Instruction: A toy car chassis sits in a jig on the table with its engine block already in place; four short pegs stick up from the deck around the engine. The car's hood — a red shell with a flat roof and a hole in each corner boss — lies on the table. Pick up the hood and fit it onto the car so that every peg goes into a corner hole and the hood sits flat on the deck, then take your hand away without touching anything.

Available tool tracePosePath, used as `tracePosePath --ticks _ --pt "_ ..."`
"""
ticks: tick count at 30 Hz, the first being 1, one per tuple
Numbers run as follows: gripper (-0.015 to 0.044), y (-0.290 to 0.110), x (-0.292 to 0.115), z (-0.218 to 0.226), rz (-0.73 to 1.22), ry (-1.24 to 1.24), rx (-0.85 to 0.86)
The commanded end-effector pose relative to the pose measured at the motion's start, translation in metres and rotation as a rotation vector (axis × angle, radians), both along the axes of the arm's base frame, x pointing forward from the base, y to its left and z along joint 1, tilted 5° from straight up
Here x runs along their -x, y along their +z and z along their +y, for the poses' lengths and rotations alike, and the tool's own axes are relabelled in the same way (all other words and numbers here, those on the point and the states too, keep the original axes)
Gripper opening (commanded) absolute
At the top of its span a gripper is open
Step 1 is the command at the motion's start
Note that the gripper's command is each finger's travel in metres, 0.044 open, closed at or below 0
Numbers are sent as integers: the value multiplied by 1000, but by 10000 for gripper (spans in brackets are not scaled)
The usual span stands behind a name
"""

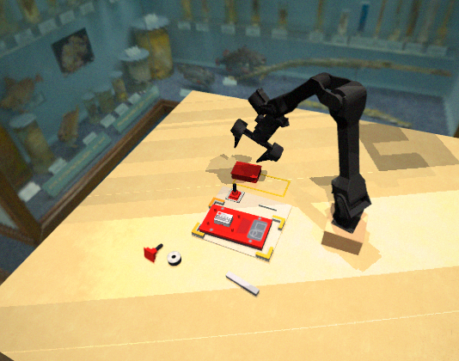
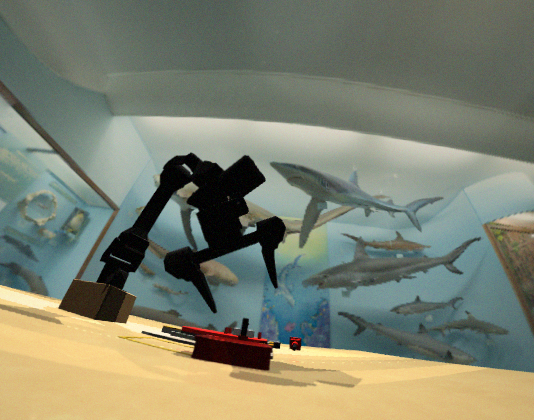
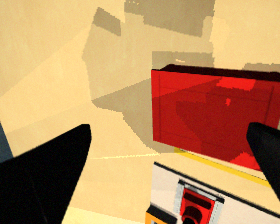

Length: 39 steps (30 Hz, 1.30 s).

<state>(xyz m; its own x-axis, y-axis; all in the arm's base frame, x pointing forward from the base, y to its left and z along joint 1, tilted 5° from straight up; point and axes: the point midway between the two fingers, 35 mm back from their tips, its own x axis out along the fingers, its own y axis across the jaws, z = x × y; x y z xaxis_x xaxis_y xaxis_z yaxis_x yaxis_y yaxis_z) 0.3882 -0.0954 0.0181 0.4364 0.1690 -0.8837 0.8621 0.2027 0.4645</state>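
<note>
The red hood (image 1: 247,170) (image 2: 232,352) (image 3: 216,117) lies on the table behind the jig, flat roof up; its corner holes are hidden. It overlaps one end of a yellow outline (image 1: 286,189). My gripper (image 1: 247,154) (image 2: 246,299) (image 3: 167,130) is wide open and empty, above the hood. In the wrist view the hood is off to the right, partly behind the right finger. The red chassis (image 1: 238,235) sits in the jig (image 1: 283,209) between yellow corner brackets. The grey-white engine block (image 1: 223,219) is on its deck, with small red pegs around it.
A red part with a black upright stem (image 1: 234,194) (image 3: 195,207) stands at the jig's back edge, close to the hood. A thin dark rod (image 1: 267,207) lies beside it. In front are another red part (image 1: 150,253) (image 2: 295,343), a black-and-white ring (image 1: 174,258) and a grey bar (image 1: 242,284).
</note>
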Motion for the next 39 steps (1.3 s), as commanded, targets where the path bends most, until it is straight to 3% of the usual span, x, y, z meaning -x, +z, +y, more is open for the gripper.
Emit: tracePosePath --ticks 1,14,39 --pt "440 -2 -10 11 156 852 334" --pt "440 7 -6 19 217 1566 440" --pt "440 6 -5 19 217 1579 440"
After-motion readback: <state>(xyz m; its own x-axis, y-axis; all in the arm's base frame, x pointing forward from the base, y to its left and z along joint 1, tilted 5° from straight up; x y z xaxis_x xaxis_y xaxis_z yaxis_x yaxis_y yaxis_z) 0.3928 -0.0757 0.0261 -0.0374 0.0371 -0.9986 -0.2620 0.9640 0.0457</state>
